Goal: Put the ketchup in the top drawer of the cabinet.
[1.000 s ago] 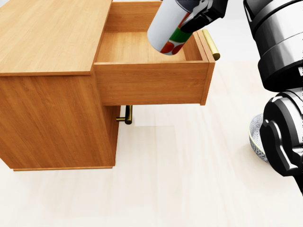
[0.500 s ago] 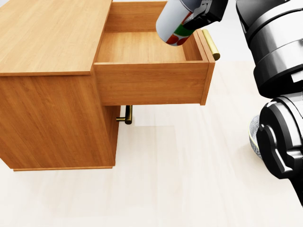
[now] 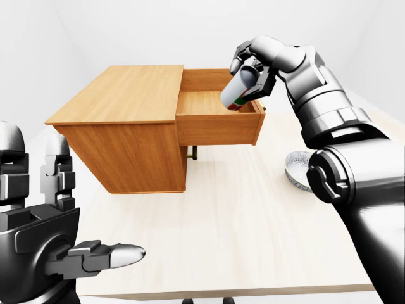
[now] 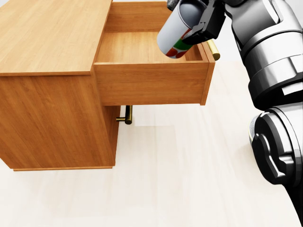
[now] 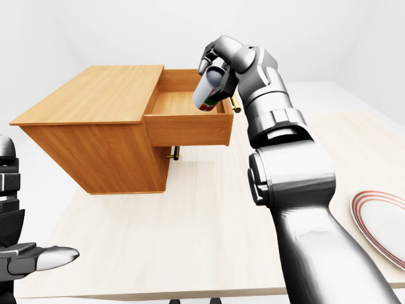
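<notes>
Ketchup (image 4: 176,34) label shows red and green shapes, no legible writing; the right hand (image 3: 252,66) has its fingers wrapped round the tilted bottle above the open top drawer (image 4: 151,71), toward its 3 o'clock end in the head view. Left hand (image 3: 69,253) fingers spread, low at 7 o'clock in the left-eye view. On the bench (image 3: 240,240), a patterned bowl (image 3: 296,168) is partly hidden behind the right arm; a plate (image 5: 386,221) is cut off at 4 o'clock in the right-eye view.

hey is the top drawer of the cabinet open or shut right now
Open. The top drawer is pulled well out of the cabinet, its bare wooden floor showing, and the right hand holds the ketchup tilted above it.
</notes>
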{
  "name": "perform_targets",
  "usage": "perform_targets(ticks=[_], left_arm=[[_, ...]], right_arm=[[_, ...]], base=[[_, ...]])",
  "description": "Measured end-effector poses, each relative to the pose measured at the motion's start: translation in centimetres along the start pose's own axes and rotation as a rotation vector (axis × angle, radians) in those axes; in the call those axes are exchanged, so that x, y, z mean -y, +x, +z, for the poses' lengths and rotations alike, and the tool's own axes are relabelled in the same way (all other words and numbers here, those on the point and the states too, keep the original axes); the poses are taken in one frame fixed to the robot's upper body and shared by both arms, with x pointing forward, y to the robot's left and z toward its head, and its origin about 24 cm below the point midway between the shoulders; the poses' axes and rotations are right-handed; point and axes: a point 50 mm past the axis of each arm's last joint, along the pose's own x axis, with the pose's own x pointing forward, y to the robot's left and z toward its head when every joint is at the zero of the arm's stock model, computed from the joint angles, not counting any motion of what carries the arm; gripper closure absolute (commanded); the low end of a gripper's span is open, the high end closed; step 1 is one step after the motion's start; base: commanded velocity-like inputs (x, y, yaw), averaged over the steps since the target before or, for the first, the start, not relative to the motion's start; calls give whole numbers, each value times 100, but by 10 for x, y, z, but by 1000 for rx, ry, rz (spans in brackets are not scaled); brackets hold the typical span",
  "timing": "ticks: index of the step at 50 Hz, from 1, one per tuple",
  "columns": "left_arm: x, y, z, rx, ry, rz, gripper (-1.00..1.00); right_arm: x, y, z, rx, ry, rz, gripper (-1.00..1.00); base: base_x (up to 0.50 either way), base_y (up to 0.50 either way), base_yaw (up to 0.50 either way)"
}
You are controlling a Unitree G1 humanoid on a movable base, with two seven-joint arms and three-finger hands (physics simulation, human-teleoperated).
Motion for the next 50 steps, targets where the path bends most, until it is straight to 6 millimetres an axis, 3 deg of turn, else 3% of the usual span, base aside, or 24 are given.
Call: perform_targets(ticks=[30,32,33,34,35,50], left_arm=[[2,-1,-3,-16,-1,-9,-100],[2,-1,-3,-18,-1,-10,-100],[3,-1,-3,-19,-1,-10,-100],[3,-1,-3,-20,-1,-10,-100],[3,-1,-3,-21,-1,-11,-100],[3,-1,-5,-30,-1,-12,-100]], right_arm=[[-7,1,-13,-27,18,30,100],[-7,1,-13,-27,16,31,75],[-7,1,-13,-28,14,32,22],[-6,1,-13,-29,11,33,6],[-6,1,-13,-30,9,34,-100],[10,-4,-5,-13,-11,6,-100]], base=[[0,0,0],[0,0,0],[0,0,0],[0,0,0],[0,0,0],[0,0,0]])
